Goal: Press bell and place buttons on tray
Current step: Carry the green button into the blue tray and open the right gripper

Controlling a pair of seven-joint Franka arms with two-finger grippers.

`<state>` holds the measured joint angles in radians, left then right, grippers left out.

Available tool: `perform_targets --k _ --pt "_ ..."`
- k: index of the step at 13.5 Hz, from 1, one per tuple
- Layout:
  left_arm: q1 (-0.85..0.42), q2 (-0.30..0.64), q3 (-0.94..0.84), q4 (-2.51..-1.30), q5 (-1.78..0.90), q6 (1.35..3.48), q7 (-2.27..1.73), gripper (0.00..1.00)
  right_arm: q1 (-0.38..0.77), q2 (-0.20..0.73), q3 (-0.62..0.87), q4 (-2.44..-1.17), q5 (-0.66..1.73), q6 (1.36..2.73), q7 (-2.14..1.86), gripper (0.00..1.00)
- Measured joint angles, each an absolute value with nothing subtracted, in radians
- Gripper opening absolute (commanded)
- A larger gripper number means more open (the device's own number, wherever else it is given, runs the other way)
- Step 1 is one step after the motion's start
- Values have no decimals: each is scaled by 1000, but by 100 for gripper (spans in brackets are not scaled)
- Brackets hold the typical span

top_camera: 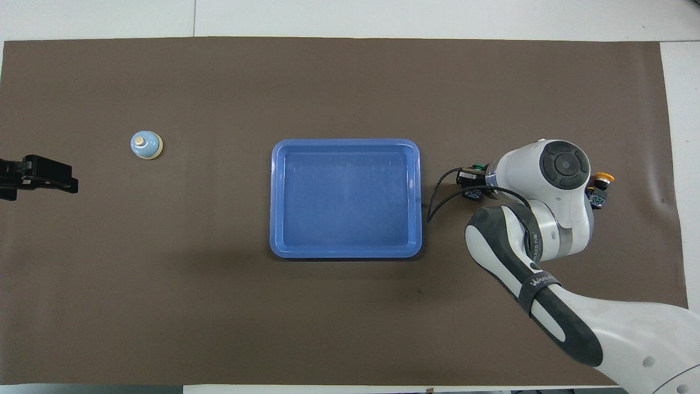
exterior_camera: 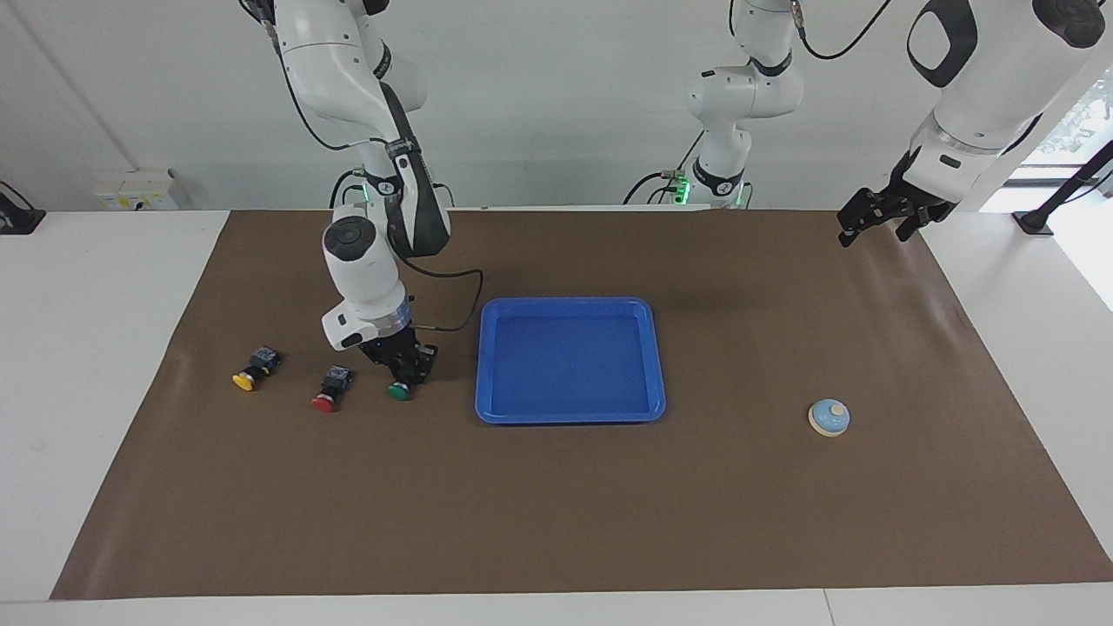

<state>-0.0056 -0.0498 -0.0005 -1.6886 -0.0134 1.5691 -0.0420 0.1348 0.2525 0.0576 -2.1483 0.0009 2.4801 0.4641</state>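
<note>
The blue tray (exterior_camera: 496, 409) lies empty at the mat's middle; it also shows in the overhead view (top_camera: 345, 251). Three buttons lie in a row toward the right arm's end: green (exterior_camera: 399, 391), red (exterior_camera: 325, 402), yellow (exterior_camera: 245, 381). My right gripper (exterior_camera: 407, 372) is down at the green button, on its black body. In the overhead view the green cap (top_camera: 478, 166) and the yellow button (top_camera: 603, 178) show beside the right gripper (top_camera: 471, 183); the arm hides the red one. The bell (exterior_camera: 829, 417) (top_camera: 146, 145) stands toward the left arm's end. My left gripper (exterior_camera: 874, 226) (top_camera: 54, 180) waits in the air over the mat's edge there.
A brown mat (exterior_camera: 556, 522) covers the white table. A black cable (exterior_camera: 452, 300) loops from the right wrist close to the tray's rim. Wall sockets (exterior_camera: 139, 189) sit at the table's edge by the robots.
</note>
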Motion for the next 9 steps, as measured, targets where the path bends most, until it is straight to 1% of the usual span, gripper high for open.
perform_targets --k 2,3,4,6,8,9 --pt "-6 -50 0 -1689 -13 1569 -42 100 135 252 58 -2140 1 2469 464 0" --pt "-6 -50 0 -1689 -13 1569 -42 100 135 251 58 -2119 1 2434 464 0" --pt "-6 -50 0 -1689 -13 1569 -42 100 137 249 58 -2076 1 2367 464 0" --pt "-6 -50 0 -1689 -13 1569 -42 100 162 243 61 -1939 1 2183 467 0" --pt "-6 -50 0 -1689 -13 1569 -42 100 231 239 64 -1813 2 2040 524 0" --pt "-6 -50 0 -1689 -13 1569 -42 100 275 239 66 -1778 3 2007 560 0"
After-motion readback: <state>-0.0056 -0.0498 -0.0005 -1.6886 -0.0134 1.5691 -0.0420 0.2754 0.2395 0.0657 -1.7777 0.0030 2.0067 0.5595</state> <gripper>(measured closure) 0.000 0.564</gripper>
